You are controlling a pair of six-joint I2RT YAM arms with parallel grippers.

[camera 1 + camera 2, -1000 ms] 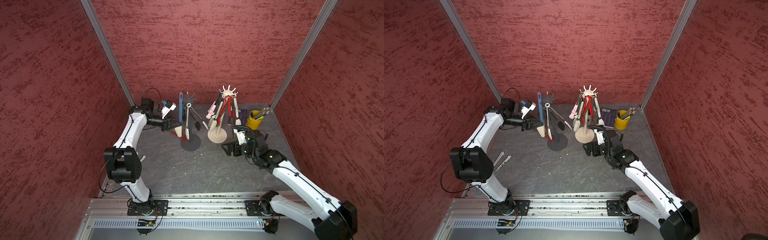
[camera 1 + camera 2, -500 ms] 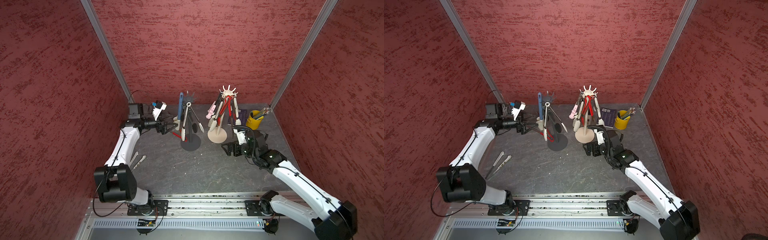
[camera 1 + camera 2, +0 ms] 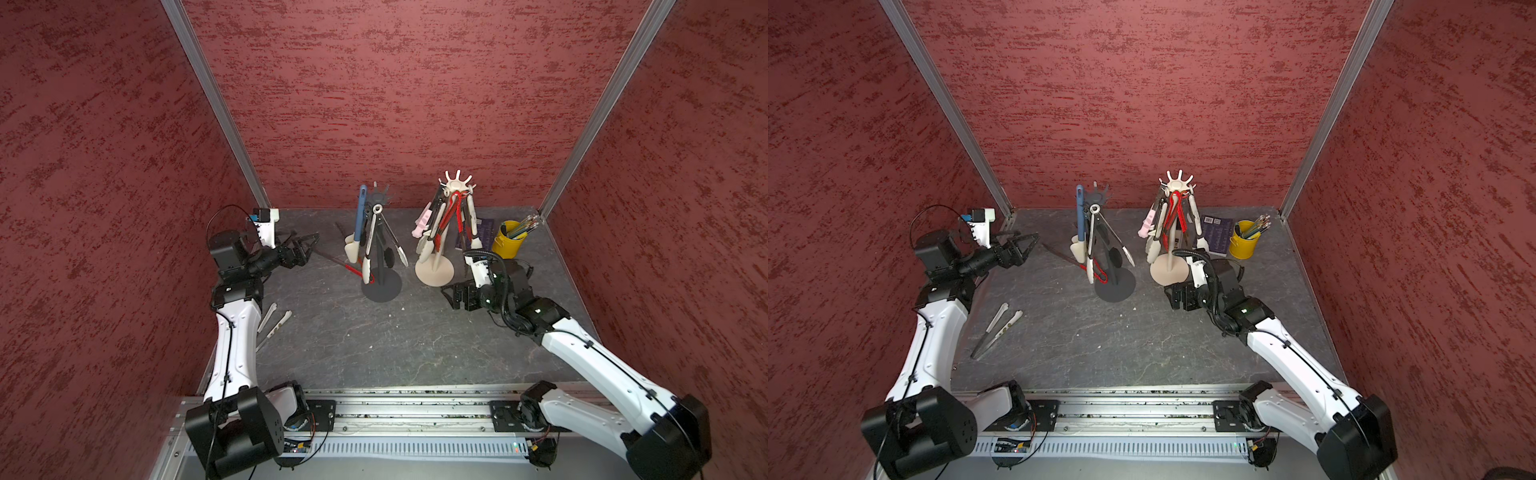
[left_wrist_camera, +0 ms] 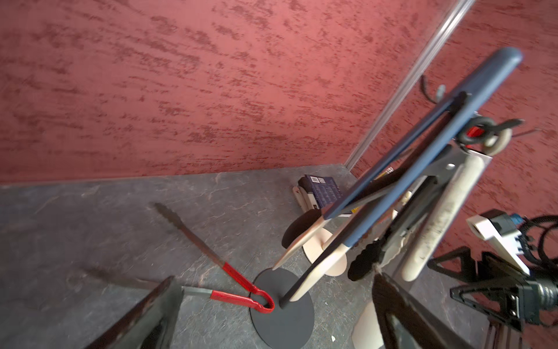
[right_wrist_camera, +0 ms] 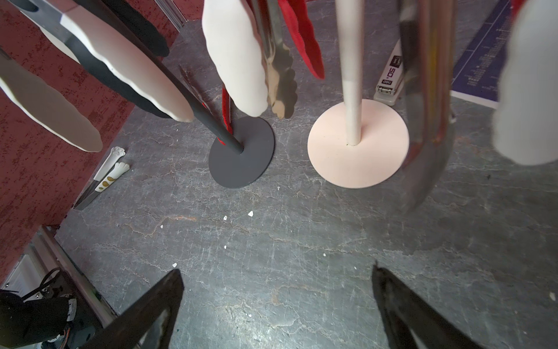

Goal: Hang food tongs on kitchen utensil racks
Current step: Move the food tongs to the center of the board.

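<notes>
Red-handled tongs (image 4: 238, 276) lay unhung by dark grey rack (image 3: 382, 289); left gripper (image 3: 309, 248) gaped empty, apparently poised for pickup; right gripper (image 3: 449, 296) likewise wide, empty.

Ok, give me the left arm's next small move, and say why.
Probably lower the left gripper, open and empty, onto the red-handled tongs and close on them. They lie on the table, hinge end on the dark grey rack's base rather than on a hook, and their arms reach toward that gripper.
</notes>
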